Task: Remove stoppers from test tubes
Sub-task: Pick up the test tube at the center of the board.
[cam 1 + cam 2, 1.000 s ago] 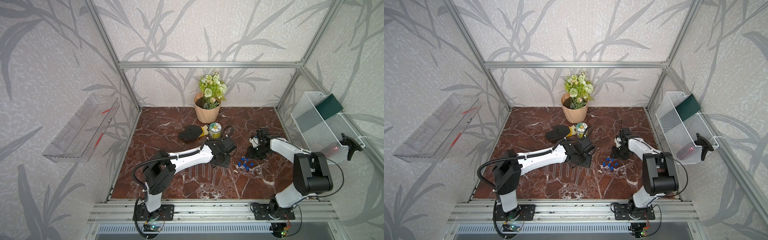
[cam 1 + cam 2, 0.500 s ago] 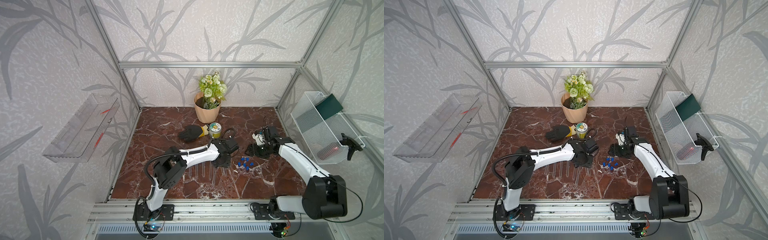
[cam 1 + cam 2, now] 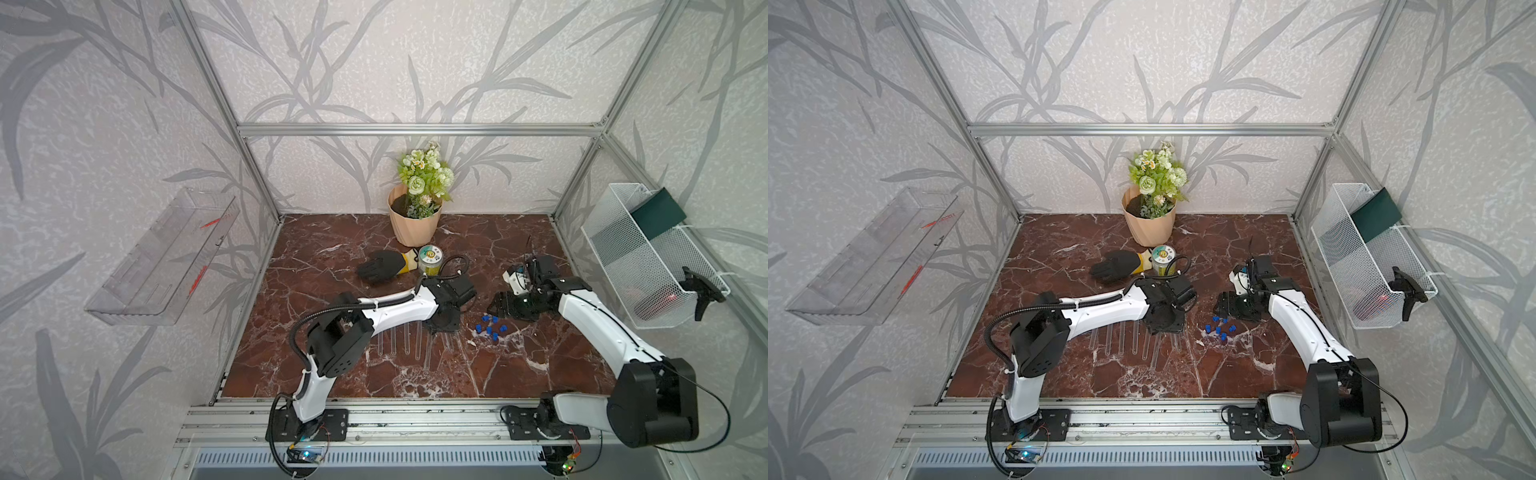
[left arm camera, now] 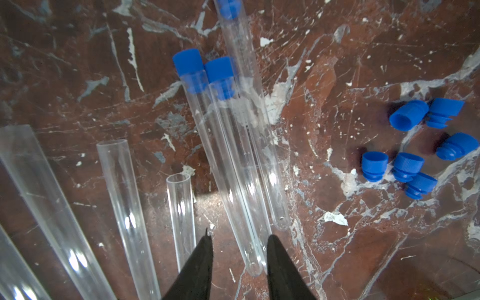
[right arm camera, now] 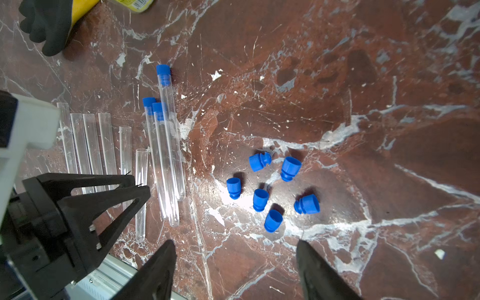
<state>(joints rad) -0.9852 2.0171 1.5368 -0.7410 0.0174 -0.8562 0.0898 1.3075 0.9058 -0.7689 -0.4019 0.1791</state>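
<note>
Three clear test tubes point(image 4: 233, 155) point(image 5: 166, 145) lie side by side with blue stoppers point(image 4: 188, 62) point(image 5: 163, 71) in their mouths. Several open tubes point(image 4: 122, 187) point(image 3: 405, 343) point(image 3: 1121, 338) lie in a row beside them. Several loose stoppers point(image 5: 259, 198) point(image 4: 407, 166) point(image 3: 490, 326) point(image 3: 1219, 326) sit in a cluster to the right. My left gripper point(image 4: 240, 249) point(image 3: 442, 324) hangs low over the stoppered tubes' rounded ends. Its jaws stand partly open, with one tube end between them. My right gripper point(image 5: 235, 249) point(image 3: 498, 305) is wide open and empty, beside the loose stoppers.
A black glove with a yellow cuff point(image 3: 380, 266), a small tin point(image 3: 430, 255) and a flower pot point(image 3: 415, 224) stand behind the tubes. A white mesh basket point(image 3: 648, 266) hangs on the right wall, a clear shelf point(image 3: 166, 257) on the left. The metal rail point(image 3: 415, 419) runs along the front.
The left jaws have narrowed over the tube ends. The right jaws have spread wider, and the right arm's elbow has swung out toward the front right.
</note>
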